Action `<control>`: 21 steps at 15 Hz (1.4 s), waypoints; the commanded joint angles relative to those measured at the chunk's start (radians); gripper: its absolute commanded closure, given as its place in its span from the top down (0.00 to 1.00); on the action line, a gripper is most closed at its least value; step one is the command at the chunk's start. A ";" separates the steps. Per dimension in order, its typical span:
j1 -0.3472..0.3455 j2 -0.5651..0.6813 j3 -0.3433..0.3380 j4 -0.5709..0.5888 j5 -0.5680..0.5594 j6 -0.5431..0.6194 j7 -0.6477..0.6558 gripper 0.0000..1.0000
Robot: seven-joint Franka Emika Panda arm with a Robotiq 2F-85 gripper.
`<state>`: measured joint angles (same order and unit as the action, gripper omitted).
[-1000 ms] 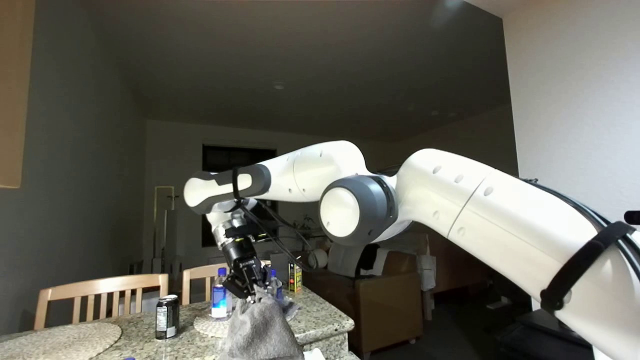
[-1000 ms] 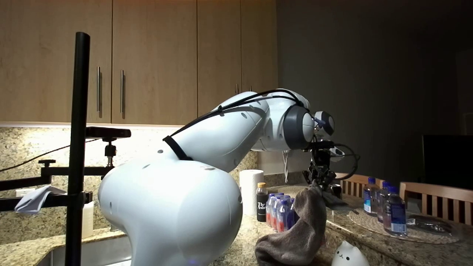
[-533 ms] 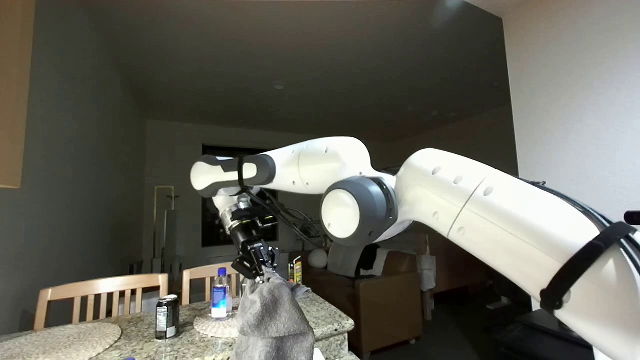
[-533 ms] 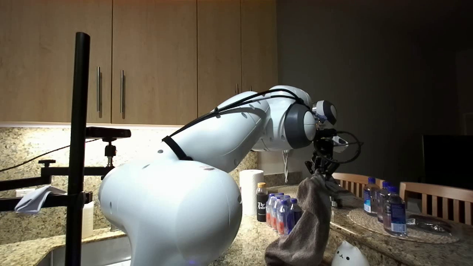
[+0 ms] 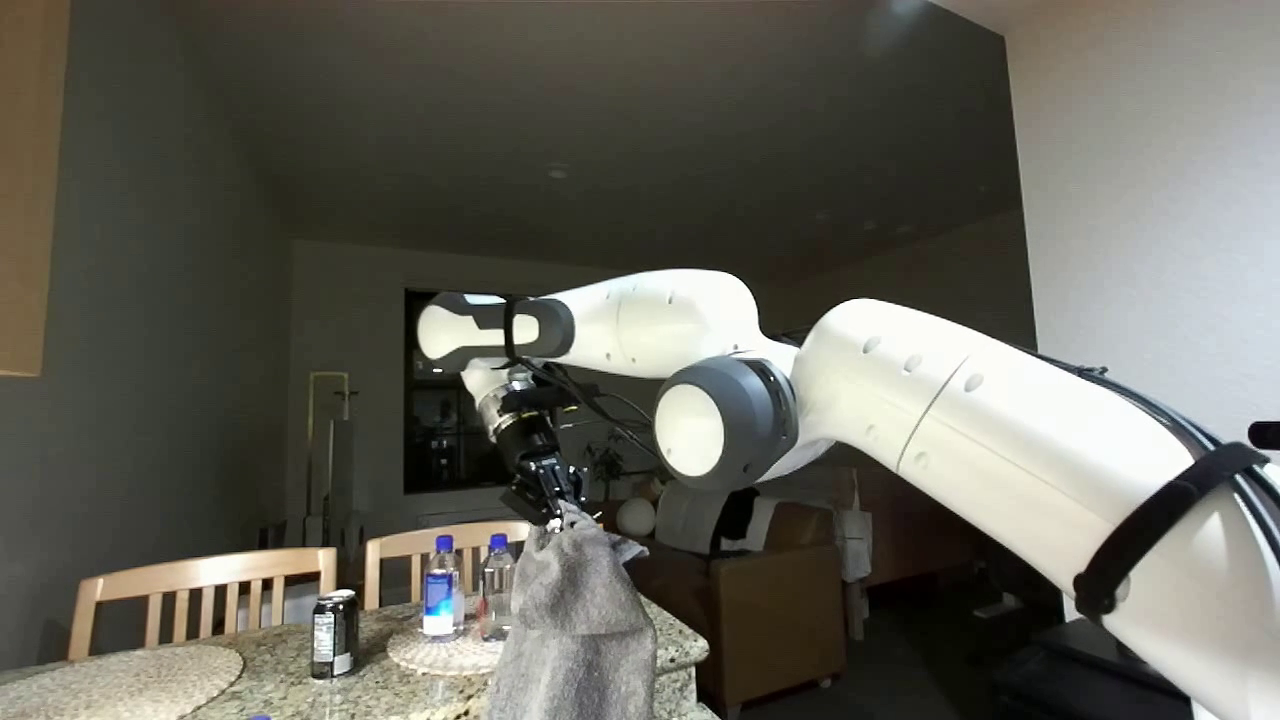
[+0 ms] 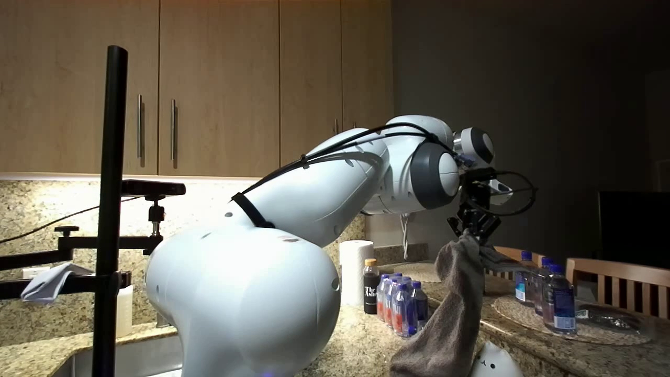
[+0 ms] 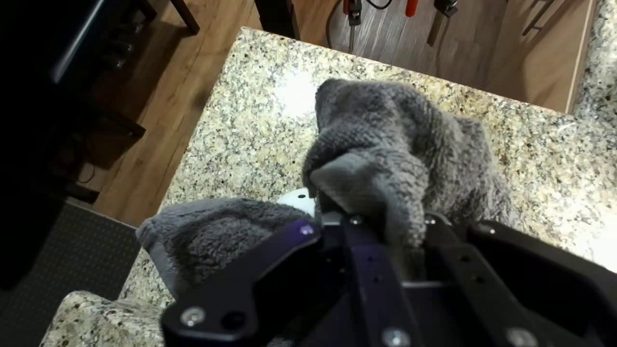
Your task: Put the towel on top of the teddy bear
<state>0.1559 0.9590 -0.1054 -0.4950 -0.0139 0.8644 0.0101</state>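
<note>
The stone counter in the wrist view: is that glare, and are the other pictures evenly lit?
Wrist view: yes, white glare on the counter; both exterior views: uneven; the backsplash is partly washed out in an exterior view; the sofa sits dim behind a bright arm in an exterior view.

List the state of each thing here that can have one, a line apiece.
Gripper, shut on the towel
Towel, hanging in folds, lower end cut off in both exterior views
White toy, upright, partly hidden by the towel in the wrist view
Can, upright
Bottles on the mat, upright, capped
Dark bottle, upright, capped
Paper roll, upright
Cupboard doors, shut
</note>
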 commanded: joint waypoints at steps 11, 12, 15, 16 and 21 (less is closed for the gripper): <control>-0.171 0.174 0.026 0.122 -0.109 -0.115 -0.388 0.09; -0.174 0.193 0.028 0.125 -0.107 -0.119 -0.381 0.09; -0.165 0.187 0.022 0.033 -0.050 -0.048 -0.344 0.09; -0.164 0.199 0.029 0.044 -0.031 -0.022 -0.307 0.09; -0.181 0.221 0.051 0.040 0.036 0.043 -0.213 0.09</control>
<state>-0.0029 1.1876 -0.0732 -0.4357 -0.0307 0.8755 -0.2836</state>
